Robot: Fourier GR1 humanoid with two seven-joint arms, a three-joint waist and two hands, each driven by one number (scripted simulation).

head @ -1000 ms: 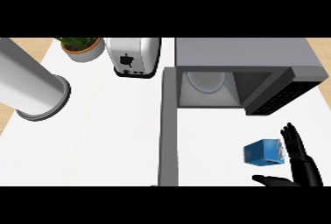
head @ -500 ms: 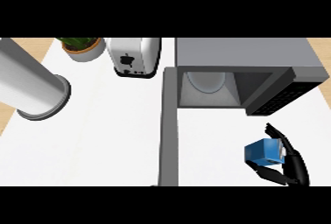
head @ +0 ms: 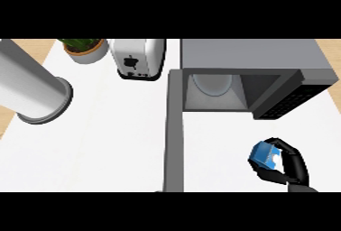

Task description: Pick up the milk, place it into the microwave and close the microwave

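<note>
The milk (head: 264, 155) is a small blue carton at the lower right of the head view, lying on the white counter in front of the microwave. My right hand (head: 290, 165) curls round it from the right, fingers over its top and thumb under its near side. The grey microwave (head: 253, 58) stands at the back right with its cavity (head: 213, 92) open and a round white plate inside. Its door (head: 174, 131) swings out toward me as a long grey slab left of the milk. My left hand does not show.
A white toaster (head: 136, 58) stands left of the microwave. A potted plant (head: 85, 47) sits at the back left. A large grey cylinder (head: 30, 92) stands upright on the left side of the counter (head: 106, 149).
My right hand went from open with fingers up beside the carton to curled round it. The carton has tilted and shifted slightly.
</note>
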